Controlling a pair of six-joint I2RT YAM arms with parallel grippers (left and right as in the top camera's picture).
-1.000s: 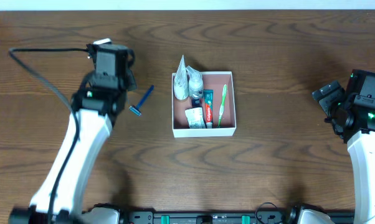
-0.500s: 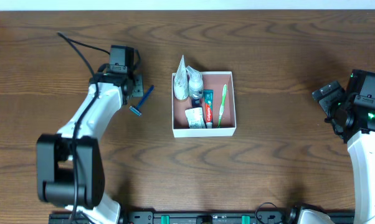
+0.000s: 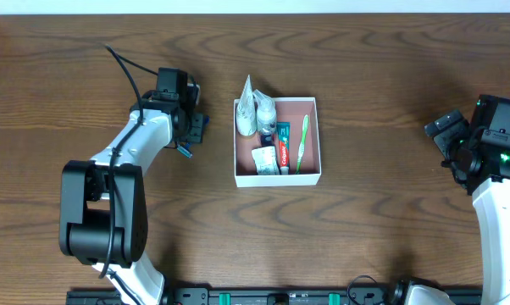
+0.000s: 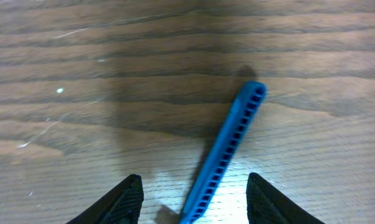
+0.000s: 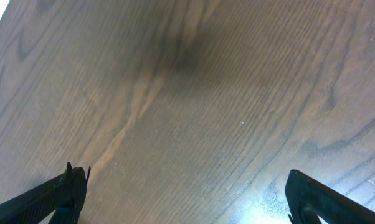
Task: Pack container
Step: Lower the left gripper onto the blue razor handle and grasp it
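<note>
The container (image 3: 318, 127), a shallow white-walled box with a pinkish inside, stands mid-table and holds a green toothbrush (image 3: 303, 142), a toothpaste tube (image 3: 282, 152), small bottles (image 3: 264, 113) and packets. A blue razor (image 3: 185, 151) lies on the wood left of it, mostly under my left gripper (image 3: 190, 129). In the left wrist view the razor's blue handle (image 4: 228, 148) runs between the open fingers (image 4: 194, 198), not gripped. My right gripper (image 3: 451, 135) is open and empty at the far right; its wrist view shows only its fingers (image 5: 187, 193) over bare wood.
A black cable (image 3: 124, 68) runs from the left arm across the wood at the back left. The left arm's white link (image 3: 128, 157) stretches from the front left. The table's far edge (image 3: 255, 12) meets a white wall.
The left arm has swung right and lowered over the blue razor, which now lies between its open fingers. The right arm has not moved.
</note>
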